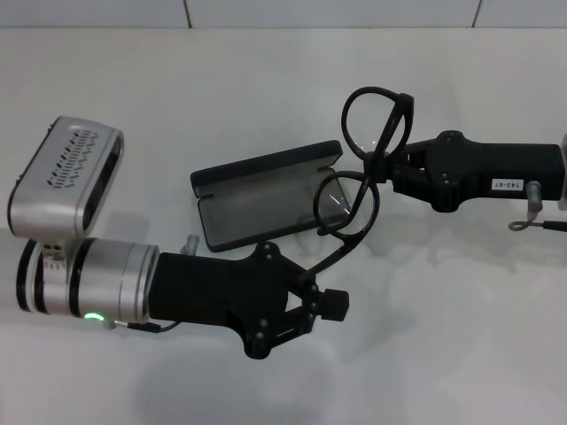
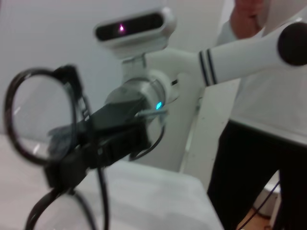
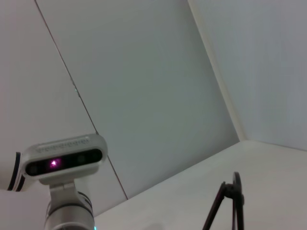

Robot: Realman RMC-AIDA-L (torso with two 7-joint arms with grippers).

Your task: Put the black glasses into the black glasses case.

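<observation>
The black glasses (image 1: pixel 368 168) hang in the air, lenses one above the other, over the right end of the black glasses case (image 1: pixel 266 190). The case lies open on the white table (image 1: pixel 443 336), grey lining up. My right gripper (image 1: pixel 383 164) reaches in from the right and is shut on the glasses near the bridge; the left wrist view shows this hold (image 2: pixel 76 153) under one lens (image 2: pixel 41 115). One temple arm trails down to my left gripper (image 1: pixel 330 304), whose fingertips are together in front of the case. I cannot tell whether the temple touches it.
My left arm's silver wrist camera housing (image 1: pixel 66 173) stands left of the case. A person in a white top and black trousers (image 2: pixel 268 124) stands past the table's right end. A white wall (image 1: pixel 337 11) runs behind the table.
</observation>
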